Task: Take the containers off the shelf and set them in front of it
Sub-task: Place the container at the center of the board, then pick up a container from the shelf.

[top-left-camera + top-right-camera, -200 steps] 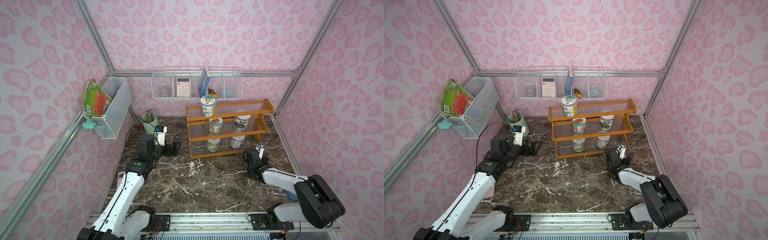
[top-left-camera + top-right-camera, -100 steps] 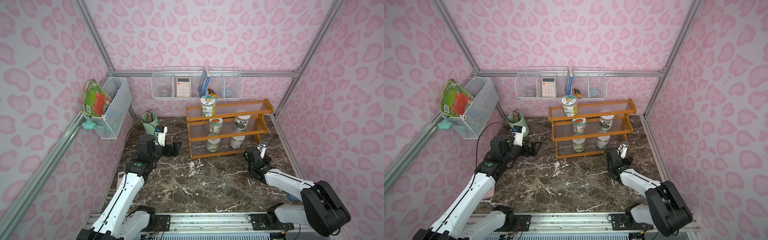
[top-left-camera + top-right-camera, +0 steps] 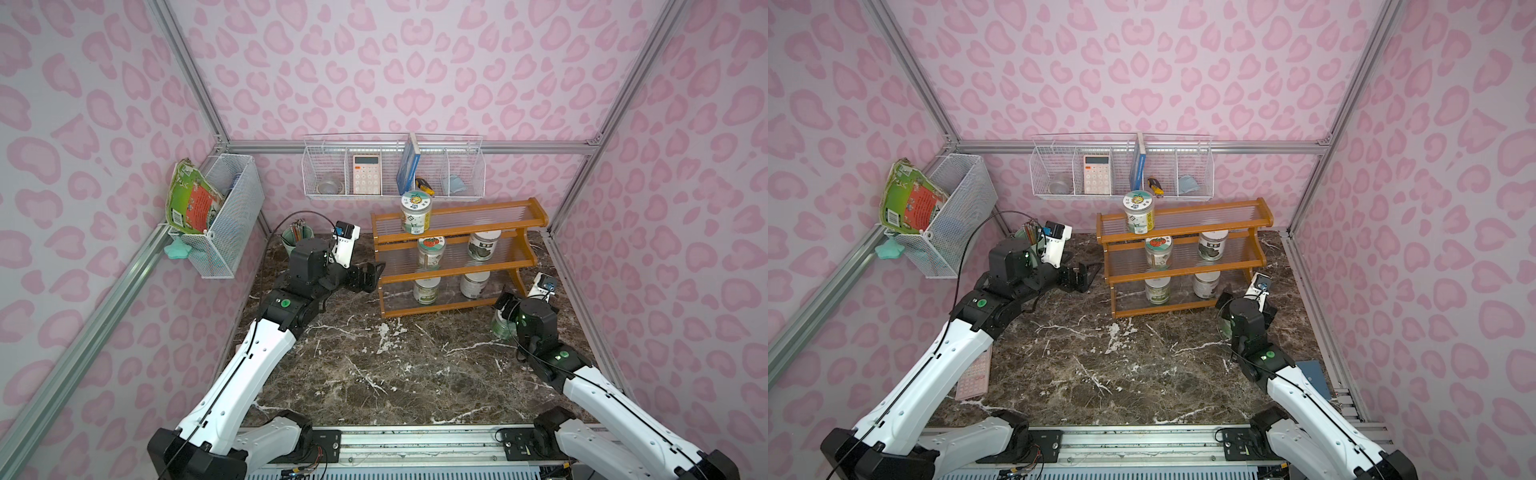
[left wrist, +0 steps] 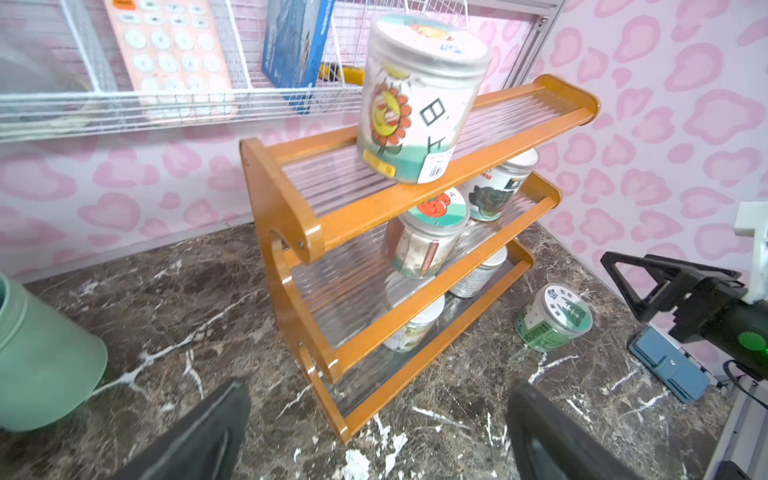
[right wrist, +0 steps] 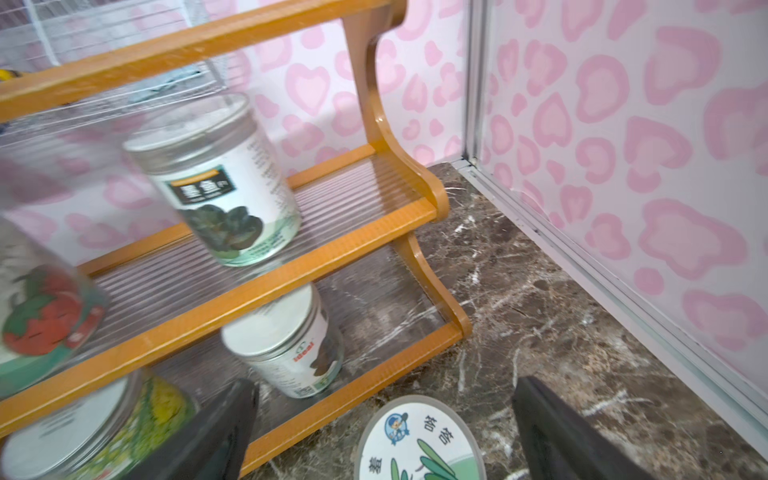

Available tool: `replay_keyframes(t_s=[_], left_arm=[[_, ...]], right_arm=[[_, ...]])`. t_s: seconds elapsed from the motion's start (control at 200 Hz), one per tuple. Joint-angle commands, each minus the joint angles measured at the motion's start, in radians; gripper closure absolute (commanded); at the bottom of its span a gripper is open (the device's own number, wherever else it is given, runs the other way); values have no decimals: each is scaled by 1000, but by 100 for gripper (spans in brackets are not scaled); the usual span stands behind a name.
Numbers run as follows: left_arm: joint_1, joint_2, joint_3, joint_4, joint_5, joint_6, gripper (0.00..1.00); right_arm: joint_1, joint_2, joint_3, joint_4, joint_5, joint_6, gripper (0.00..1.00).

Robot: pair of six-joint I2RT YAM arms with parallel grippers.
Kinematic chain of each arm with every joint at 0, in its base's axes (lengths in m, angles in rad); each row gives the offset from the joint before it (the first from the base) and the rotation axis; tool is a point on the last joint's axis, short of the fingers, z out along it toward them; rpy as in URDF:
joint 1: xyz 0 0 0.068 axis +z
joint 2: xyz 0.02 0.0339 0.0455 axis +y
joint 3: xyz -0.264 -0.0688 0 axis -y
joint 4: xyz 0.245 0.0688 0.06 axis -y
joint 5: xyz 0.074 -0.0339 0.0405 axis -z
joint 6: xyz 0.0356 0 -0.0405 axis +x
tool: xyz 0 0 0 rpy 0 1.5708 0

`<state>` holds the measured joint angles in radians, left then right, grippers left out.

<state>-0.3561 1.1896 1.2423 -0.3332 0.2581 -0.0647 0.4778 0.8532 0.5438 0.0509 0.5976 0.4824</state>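
Jars are what I am after, and five of the six sit on the shelf (image 3: 455, 273), just right of centre in both top views. One jar (image 3: 416, 212) is alone on the top tier, toward its left end. Two are on the middle tier, a tomato-lid jar (image 3: 431, 252) and a white-lid jar (image 3: 484, 246), and two more stand under them on the bottom tier. The sixth, a green-lid jar (image 4: 555, 318), stands on the table (image 3: 374, 374) just in front of the shelf's right end, half hidden in the top views by my right arm.

My right gripper (image 5: 384, 388) hangs over that jar with its jaws wide, well above the lid, gripping nothing. My left gripper (image 3: 371, 275) is raised beside the shelf's left end, left of centre, spread wide and empty.

I judge the step to be leaving this jar cleanly and going for the next. I should keep the right gripper's fingers clear of the lid, so the jar is not tipped. With the left I should come in from the front, grip a jar's body below the lid, raise it over the front rail and set it down apart from the green-lid jar.
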Motion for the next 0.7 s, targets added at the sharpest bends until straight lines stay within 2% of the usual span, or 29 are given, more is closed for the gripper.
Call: replay_keyframes(t_s=[0.0,0.105,0.275,0.545,0.695], left_arm=[[-4,60,55,14,87,51,0],[-4,120,78,117,152,59,0],[-4,236,186,178,220,37,0],[-6,420,367,261,236,-8,0],[-12,492,433,260,230,12,0]], right_arm=[[10,-14,35,-66,-167,-61,1],[45,-36,60,-98,-188,-69,1],[73,-88,79,-124,-199,-85,1],[75,-123,89,-137,-224,-94,1],[75,-121,90,-133,-230,-100,1]])
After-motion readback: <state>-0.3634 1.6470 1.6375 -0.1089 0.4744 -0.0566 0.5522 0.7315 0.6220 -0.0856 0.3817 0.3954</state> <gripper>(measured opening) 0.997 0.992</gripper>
